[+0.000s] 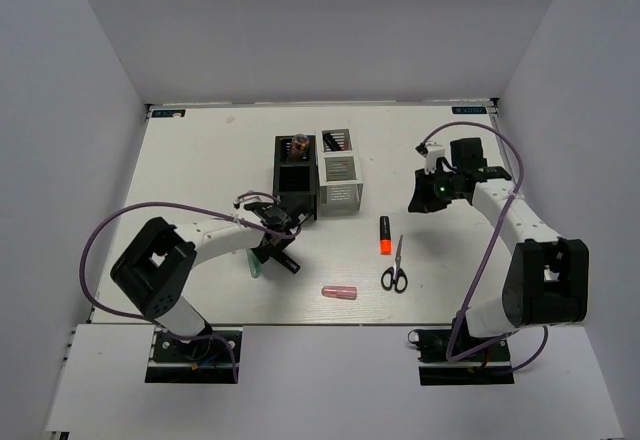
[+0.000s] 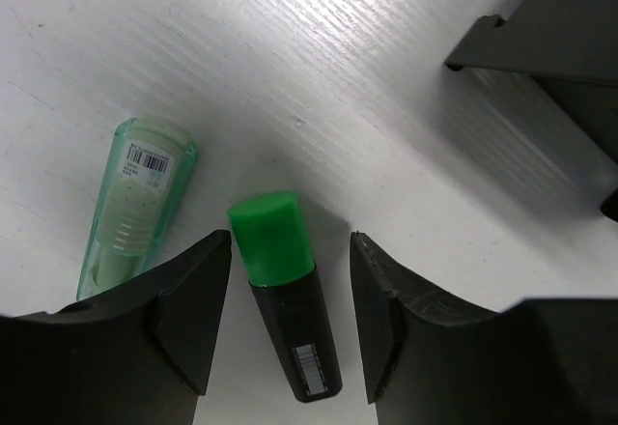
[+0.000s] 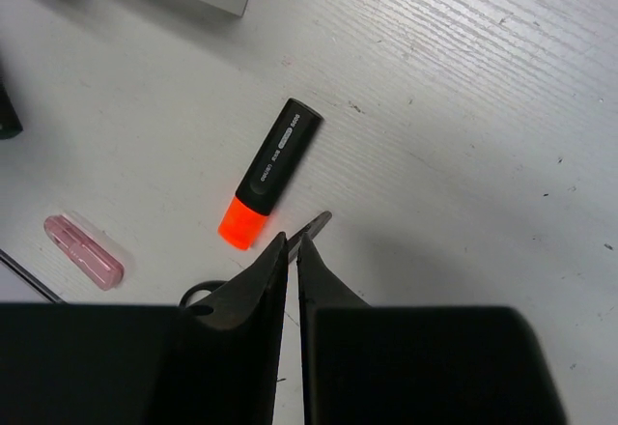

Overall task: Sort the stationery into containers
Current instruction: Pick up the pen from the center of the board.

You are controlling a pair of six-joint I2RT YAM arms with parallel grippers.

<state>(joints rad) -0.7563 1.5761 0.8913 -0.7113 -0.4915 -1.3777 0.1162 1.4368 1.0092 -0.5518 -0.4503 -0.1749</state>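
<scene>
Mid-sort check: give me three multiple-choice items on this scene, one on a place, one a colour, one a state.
1. The pink tube lies: A right of the scissors; B left of them; C on top of them.
2. The highlighter by the scissors has an end coloured: A blue; B yellow; C orange.
3. The left gripper is: A open astride the green highlighter; B shut on it; C shut, empty.
Answers: B, the tube sits left of the handles; C, its end is orange; A, gaps show on both sides.

table [image 2: 386,77]: white grained wood, matt | green highlighter [image 2: 282,295]: smooth plastic | pale green tube [image 2: 135,203]: translucent plastic | fingers [image 2: 183,309]: matt black
</scene>
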